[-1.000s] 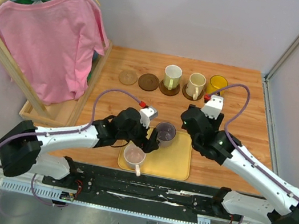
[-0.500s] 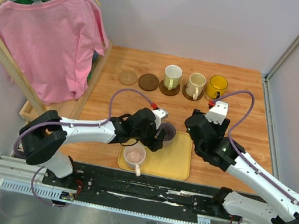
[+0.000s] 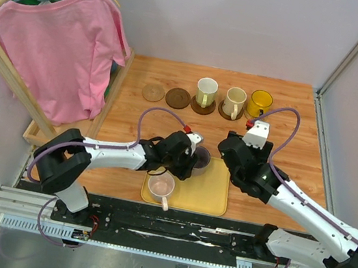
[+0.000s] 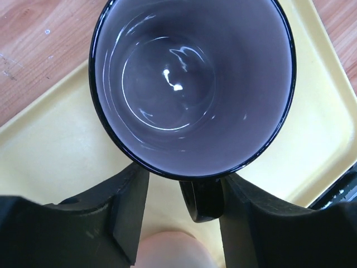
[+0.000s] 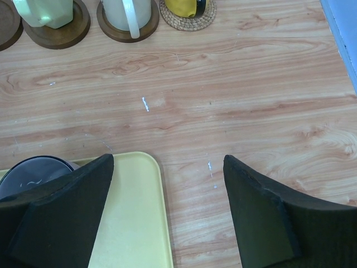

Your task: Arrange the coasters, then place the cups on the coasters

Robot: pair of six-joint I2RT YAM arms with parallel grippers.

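Three cups (image 3: pixel 235 99) sit on coasters (image 5: pixel 53 38) beyond the yellow tray (image 3: pixel 209 193), two remain on it (your left gripper (image 4: pixel 184 195) straddles the handle of the grey-purple cup (image 4: pixel 189 78), jaws apart).

grey-purple cup (image 4: pixel 192 84): rim cut by top edge | pink cup (image 4: pixel 170 251): blurred, mostly hidden | yellow cup (image 5: pixel 178 5): cropped

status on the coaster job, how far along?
Done: coasters lined up; white cup, cream cup, yellow cup seated. In hand: left pincer straddles the purple cup handle on the tray, not clamped. Left: purple cup and pink cup onto the two bare coasters.
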